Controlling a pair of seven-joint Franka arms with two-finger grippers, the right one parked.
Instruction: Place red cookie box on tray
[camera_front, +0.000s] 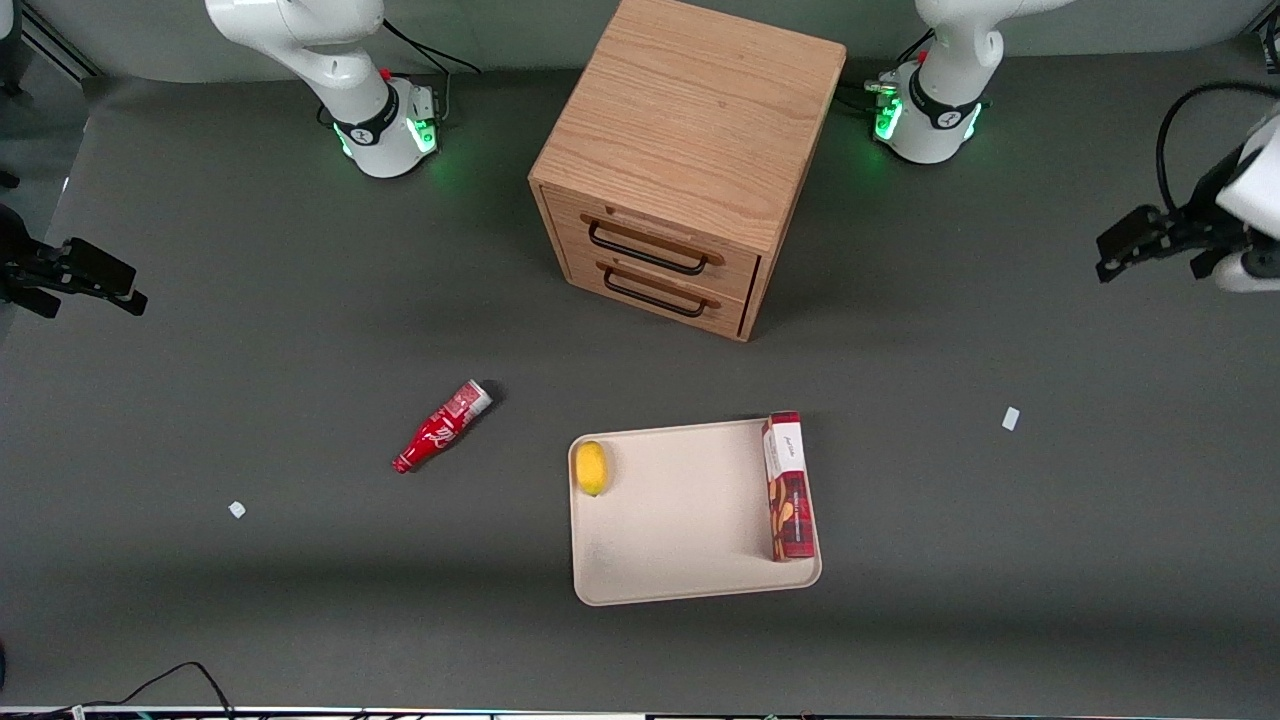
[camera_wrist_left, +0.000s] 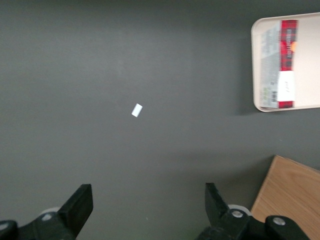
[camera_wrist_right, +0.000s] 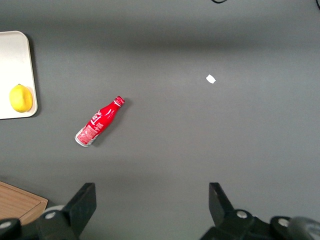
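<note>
Lying flat on the tray (camera_front: 680, 520), the red cookie box (camera_front: 788, 487) rests along the tray edge that faces the working arm's end of the table, its white end panel pointing toward the wooden drawer cabinet (camera_front: 680, 160) and its biscuit pictures toward the front camera. Taking the tray's centre as a clock dial in the front view, the box occupies the 3 o'clock edge, while a yellow lemon (camera_front: 591, 467) sits near the 10 o'clock corner, well apart from the box. A red soda bottle (camera_front: 441, 427) lies on its side on the dark grey table (camera_front: 300, 600), off the tray at roughly 10 o'clock from it, toward the parked arm's end. The cabinet, with two black-handled drawers, stands at 12 o'clock from the tray. The left arm's gripper (camera_front: 1135, 245) hangs above bare table at the working arm's end, well apart from the tray, at about 2 o'clock from it; its jaws are spread wide and hold nothing, as the wrist view shows with both fingers (camera_wrist_left: 80, 205) set far apart. A small white scrap (camera_front: 1011, 419) lies on the table between gripper and tray, and a second white scrap (camera_front: 237, 510) lies toward the parked arm's end.
</note>
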